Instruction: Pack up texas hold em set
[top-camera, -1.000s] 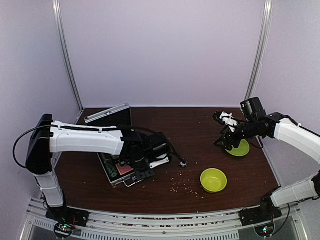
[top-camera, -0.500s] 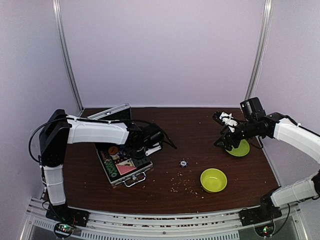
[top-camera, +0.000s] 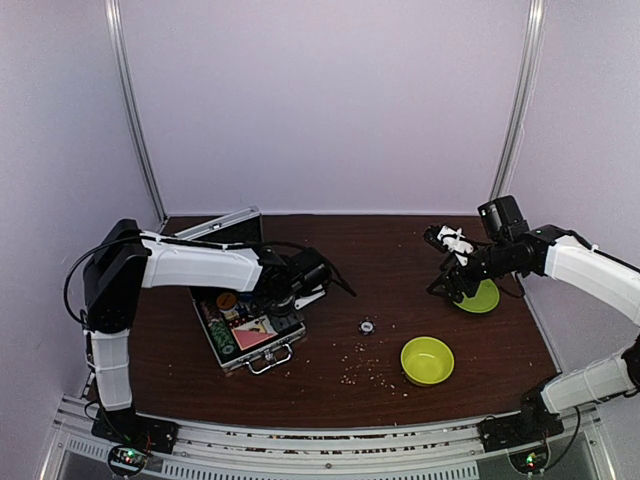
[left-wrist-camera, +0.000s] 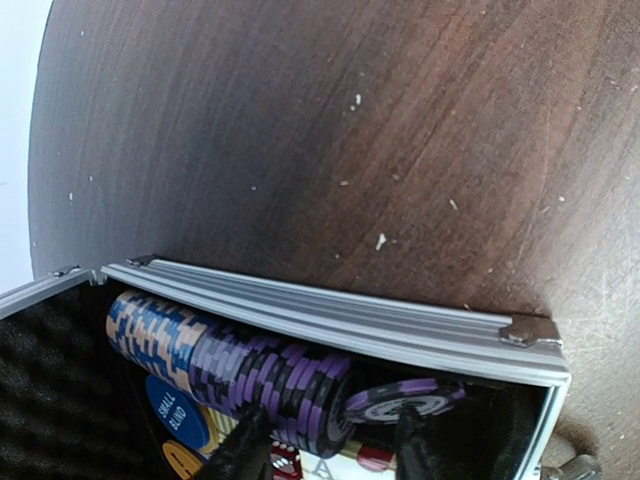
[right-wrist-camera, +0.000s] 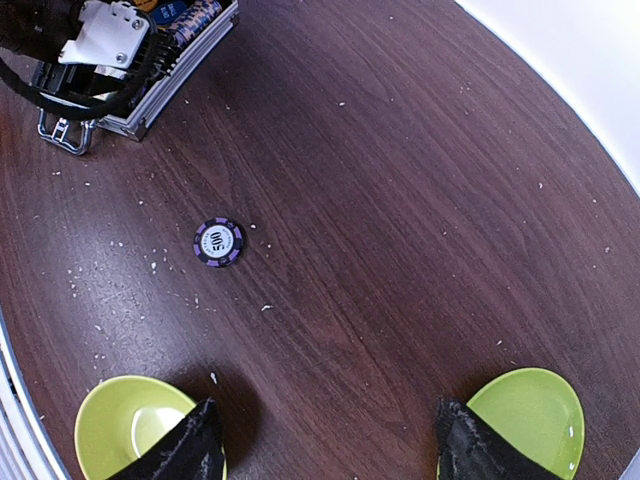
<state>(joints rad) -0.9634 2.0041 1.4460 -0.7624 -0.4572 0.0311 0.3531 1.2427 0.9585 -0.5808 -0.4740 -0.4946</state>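
The silver case (top-camera: 262, 350) lies open at the left, its lid (top-camera: 215, 228) upright behind. My left gripper (top-camera: 285, 312) hovers over the case's right end, open and empty. In the left wrist view its fingers (left-wrist-camera: 240, 455) straddle the end of a row of blue and purple chips (left-wrist-camera: 230, 365) behind the case wall (left-wrist-camera: 330, 325). One purple chip (left-wrist-camera: 405, 400) lies flat beside the row, and a blue button (left-wrist-camera: 172, 415) lies below the row's left end. A loose purple 500 chip (top-camera: 367, 326) (right-wrist-camera: 219, 242) lies on the table. My right gripper (top-camera: 443, 283) (right-wrist-camera: 330, 450) is open and empty, high above the table.
A lime-green bowl (top-camera: 427, 360) (right-wrist-camera: 130, 425) sits at front right and a lime-green plate (top-camera: 482, 297) (right-wrist-camera: 530, 420) behind it, under my right arm. Pale crumbs are scattered on the dark wood table around the loose chip and bowl.
My left arm has drawn back from near the loose chip to over the case, uncovering the case's contents. The loose chip and the right arm have stayed put.
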